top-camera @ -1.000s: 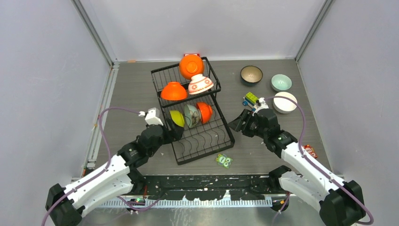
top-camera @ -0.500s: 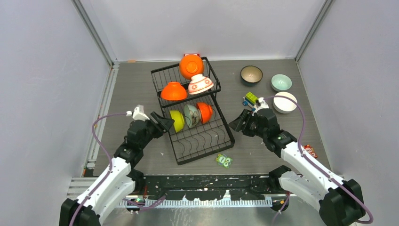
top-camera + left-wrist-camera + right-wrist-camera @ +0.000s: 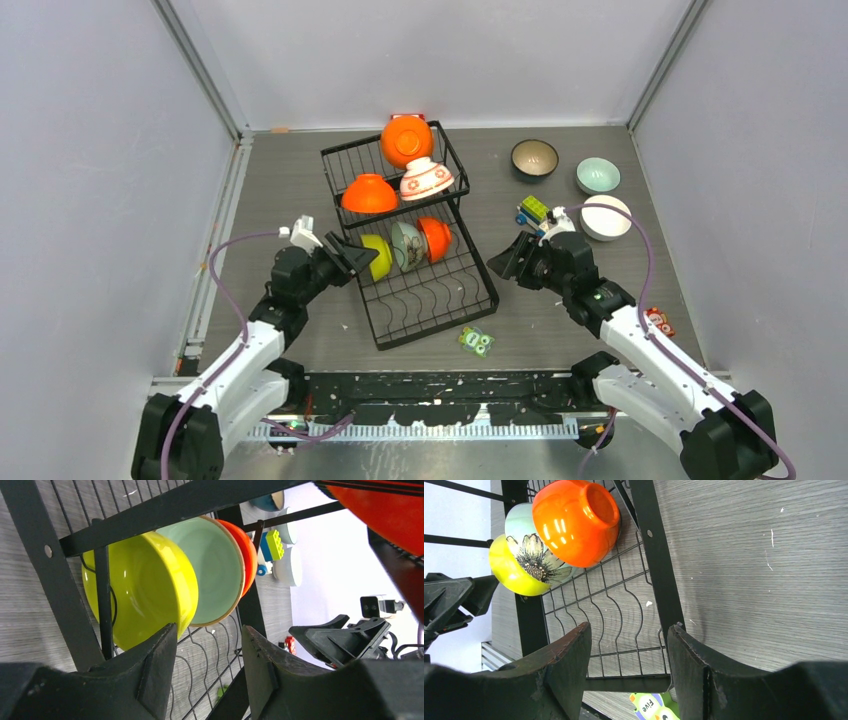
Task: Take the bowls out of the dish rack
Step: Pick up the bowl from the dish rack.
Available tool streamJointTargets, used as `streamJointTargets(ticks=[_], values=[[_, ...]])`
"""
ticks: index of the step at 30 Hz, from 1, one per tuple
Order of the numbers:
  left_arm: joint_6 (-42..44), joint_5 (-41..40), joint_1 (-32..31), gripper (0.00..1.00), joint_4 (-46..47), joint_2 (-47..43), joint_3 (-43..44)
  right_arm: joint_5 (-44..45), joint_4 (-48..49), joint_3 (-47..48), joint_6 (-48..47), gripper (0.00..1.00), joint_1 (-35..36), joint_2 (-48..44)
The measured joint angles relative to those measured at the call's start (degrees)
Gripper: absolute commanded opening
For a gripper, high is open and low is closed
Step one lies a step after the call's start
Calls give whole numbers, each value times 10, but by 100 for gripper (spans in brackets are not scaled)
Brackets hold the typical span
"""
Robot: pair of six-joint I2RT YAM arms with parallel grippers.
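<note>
Left tool (image 3: 209, 627), jaws apart, beside lime green bowl (image 3: 140, 590) in dish rack (image 3: 165, 505).

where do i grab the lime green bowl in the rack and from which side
Grip the lime green bowl by its rim, coming from the left with the left tool. It stands on edge in the dish rack with its open mouth facing left, and the mint bowl crowds its back, so the rim nearest that tool looks freest.

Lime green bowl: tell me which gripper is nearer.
Left. The left gripper sits at the rim of the lime green bowl; the right gripper is past the right side of the dish rack.
</note>
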Motion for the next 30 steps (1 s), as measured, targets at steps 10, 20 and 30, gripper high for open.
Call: streamJointTargets(ticks=[10, 20, 30], values=[[1, 0, 1, 56, 0, 4, -10, 4, -9, -2, -7, 62, 0, 0], [-12, 21, 11, 52, 66, 61, -45, 4, -9, -3, -9, 61, 0, 0], [-19, 33, 11, 41, 143, 102, -46, 4, -10, -7, -9, 62, 0, 0]])
